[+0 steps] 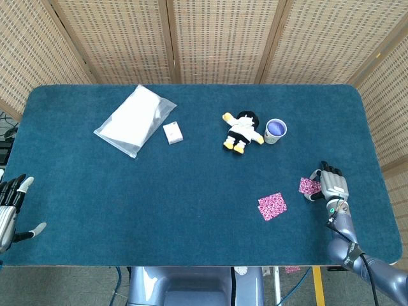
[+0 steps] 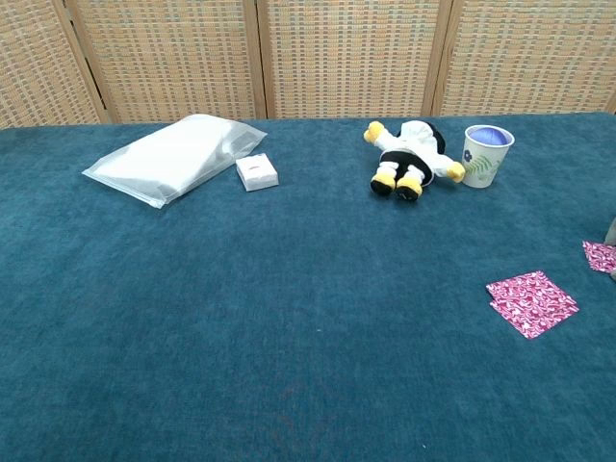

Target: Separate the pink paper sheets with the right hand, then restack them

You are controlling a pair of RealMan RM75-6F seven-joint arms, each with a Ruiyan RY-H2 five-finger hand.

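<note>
Right hand: my right hand sits near the table's right edge, fingers curled onto a small pink sheet; I see it touching and apparently pinching that sheet, though the chest view only catches the sheet's corner at the frame edge.
Other pink sheets: a second pink patterned stack lies flat on the cloth just left of the held sheet, apart from it; in the chest view two offset layers show.
Left hand: my left hand hangs off the table's near-left corner, fingers spread, holding nothing.
Writing: none I can read; the paper cup carries a green leaf print, and the small white box has marks too small to make out.
Edges: the blue table has rounded corners; the held sheet is close to the right rim.
Open room: broad bare cloth spans the centre and near-left.
Far side: plastic bag beside the box, and a plush doll touching the cup.
</note>
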